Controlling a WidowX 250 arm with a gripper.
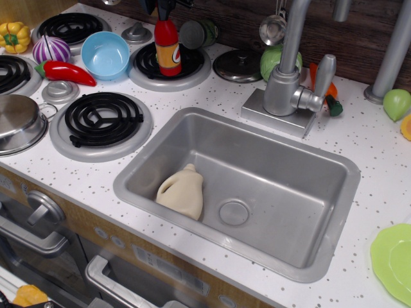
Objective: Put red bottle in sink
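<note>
The red bottle (168, 48), with an orange-yellow label band, stands upright on the back burner (192, 64) at the top of the view. My gripper (166, 9) is dark and mostly cut off by the top edge. It is open around the bottle's neck and cap and hides them. The sink (282, 192) is a grey metal basin in the white speckled counter, in front of and to the right of the bottle. A beige jug (182, 192) lies in its left part next to the round drain (234, 212).
A grey faucet (290, 77) stands behind the sink. A blue bowl (104, 54), red chili pepper (67, 72), purple onion (51, 49) and steel pot (18, 122) are at the left. A pot lid (237, 65) lies right of the bottle. A green plate (393, 260) is at the right.
</note>
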